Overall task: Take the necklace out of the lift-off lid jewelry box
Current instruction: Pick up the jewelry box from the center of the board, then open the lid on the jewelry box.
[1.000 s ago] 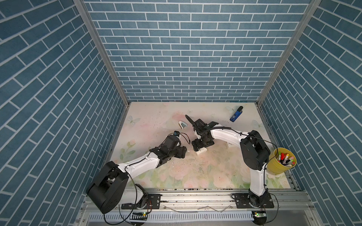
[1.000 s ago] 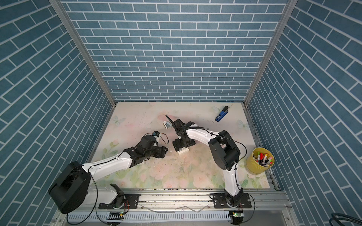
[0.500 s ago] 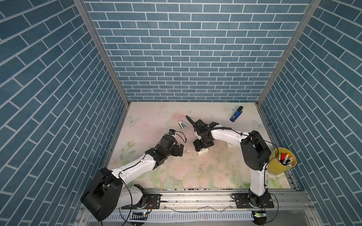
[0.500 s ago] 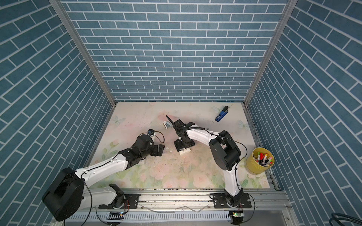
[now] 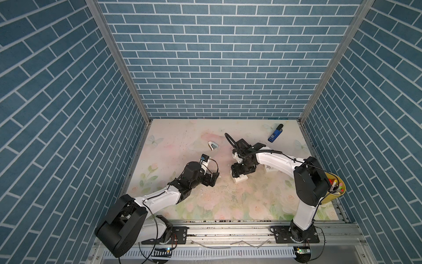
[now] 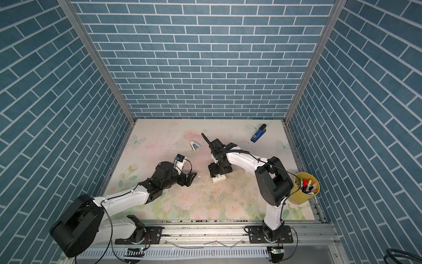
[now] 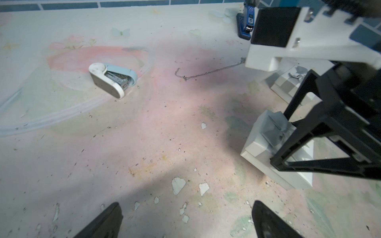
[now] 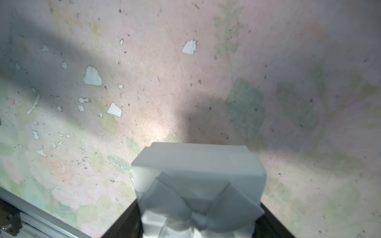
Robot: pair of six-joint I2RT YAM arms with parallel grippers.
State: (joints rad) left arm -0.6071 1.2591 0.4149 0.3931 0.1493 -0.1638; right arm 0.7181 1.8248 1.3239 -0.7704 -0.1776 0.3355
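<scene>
We saw the necklace (image 7: 206,72) lying outside the jewelry box (image 7: 259,144), a thin silver chain stretched out on the flowered table (image 7: 144,144). It lay between the small white-and-blue stapler (image 7: 111,79) and the right arm, and one end was hidden behind that arm's white housing. In both top views the chain was too fine for us to make out. The jewelry box (image 5: 241,180) (image 6: 219,179), white with a grey bow on top, stood on the table near its middle, and the right gripper (image 5: 239,172) (image 6: 217,171) pointed down over it. In the right wrist view the box (image 8: 198,185) filled the gap between the two black fingers (image 8: 123,222), which stood on either side of it. We could not tell whether they pressed its walls or only stood close against them. The left gripper (image 7: 185,204) (image 5: 213,179) (image 6: 190,177) hung low over the table with its fingers spread wide and nothing between them, aimed toward the box but apart from it. A second white piece (image 7: 288,86) (image 5: 269,170) with a grey scrap on top sat just beside the box, partly hidden by the right forearm. A blue stapler (image 5: 275,133) (image 6: 258,133) lay near the far right corner of the table. A yellow cup (image 5: 335,194) (image 6: 299,194) of markers stood at the right edge, beside the right arm's elbow.
</scene>
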